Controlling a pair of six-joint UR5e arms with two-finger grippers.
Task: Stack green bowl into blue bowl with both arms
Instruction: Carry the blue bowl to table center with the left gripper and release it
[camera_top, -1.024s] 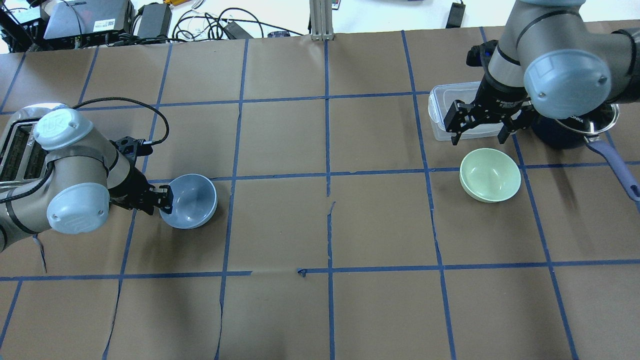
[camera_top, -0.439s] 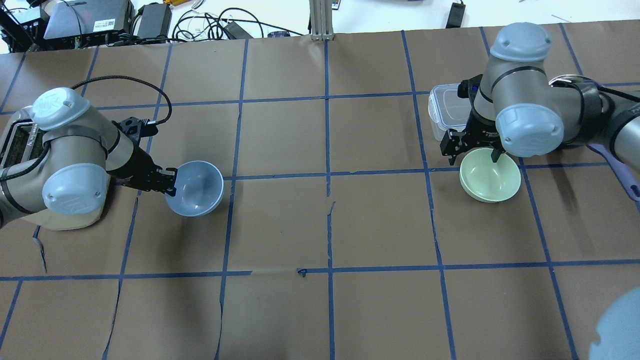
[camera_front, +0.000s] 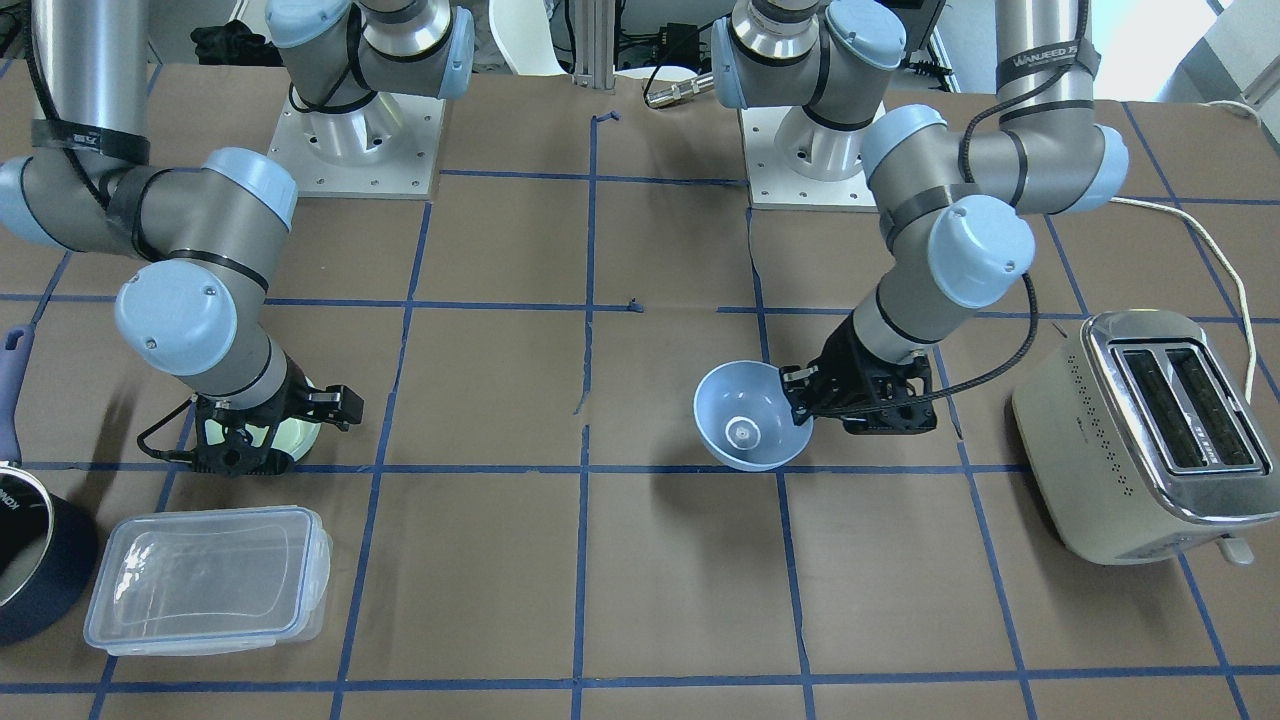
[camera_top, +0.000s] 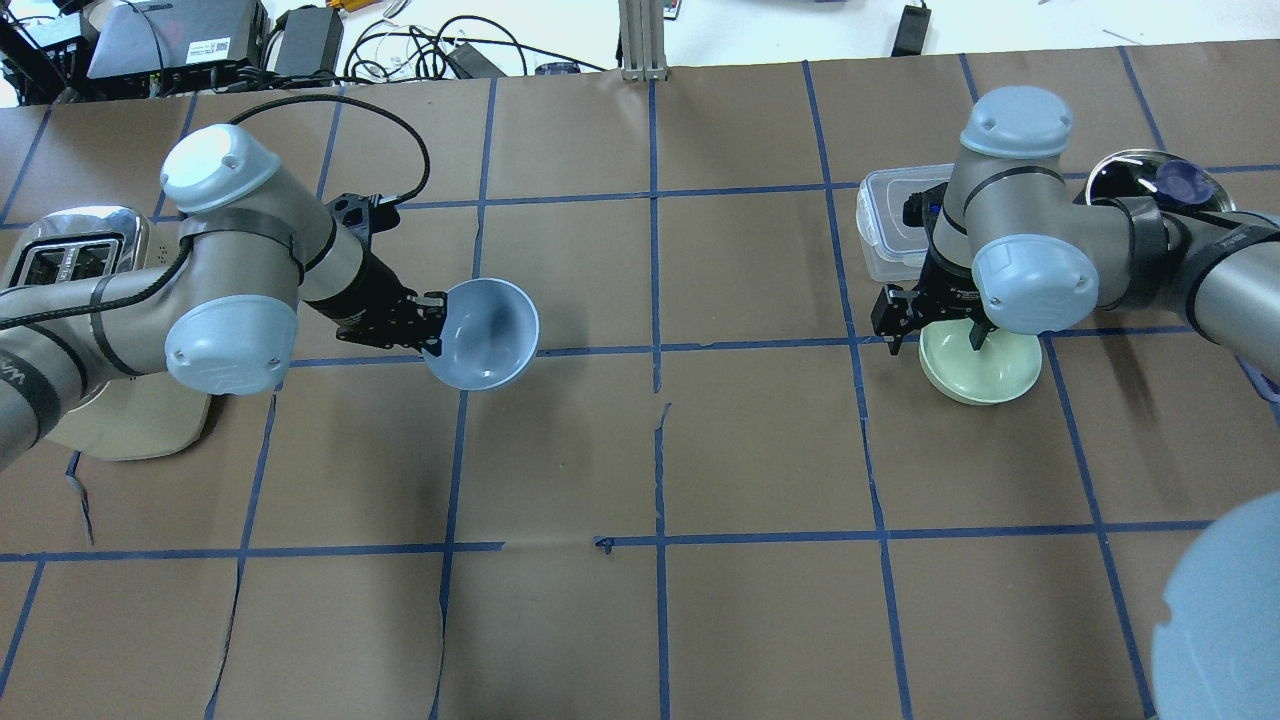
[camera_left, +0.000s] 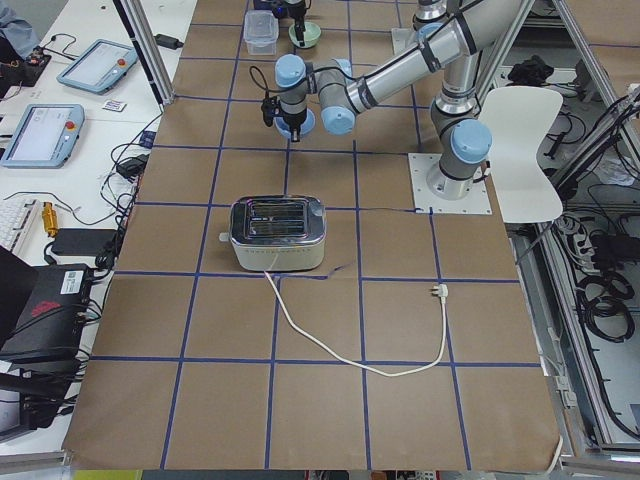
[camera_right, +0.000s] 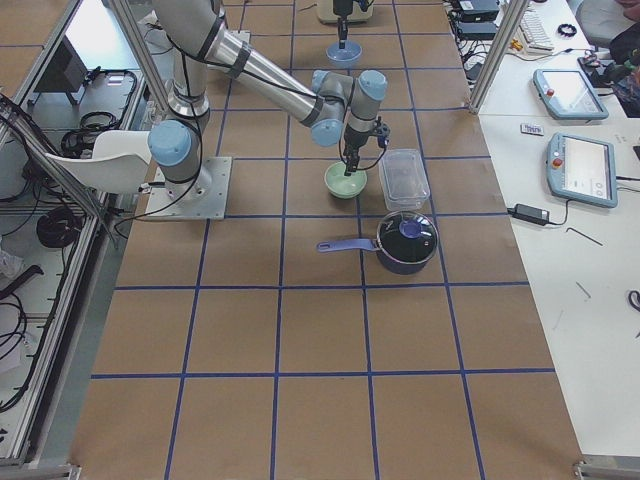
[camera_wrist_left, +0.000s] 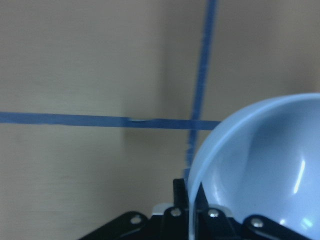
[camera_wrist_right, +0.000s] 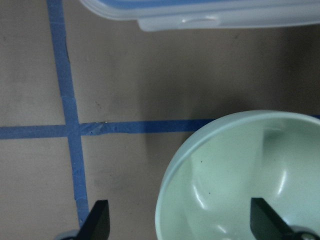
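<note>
- A table (camera_top: 760, 450) covered in brown paper and marked into squares with blue tape is seen from above, with both robot arms stretched out over it.
- The silver-grey left arm (camera_top: 230, 290) is bent over the robot's left half; the silver-grey right arm (camera_top: 1040, 270) is folded down over the right half.
- A chrome two-slot toaster (camera_front: 1140, 440) is parked at the left end of the table, behind the left arm.
- A dark navy lidded pot (camera_right: 405, 243) with a long handle is set at the right end, just beside a clear plastic lidded container (camera_front: 205, 580).
- The pale sky-blue round bowl (camera_top: 485, 320) is held clear of the paper, roughly level, its hollow facing up, near the table's middle line on the left side.
- The pale mint-green round bowl (camera_top: 985, 375) is left upright on the paper in the right half, near the clear container and well apart from the blue bowl.
- The black left gripper (camera_top: 432, 315) is clamped on the blue bowl's rim, one finger inside and one outside.
- The black right gripper (camera_wrist_right: 181, 225) is lowered over the green bowl with its fingers spread apart, one inside the hollow, the other outside the rim, neither pressed against it.
</note>
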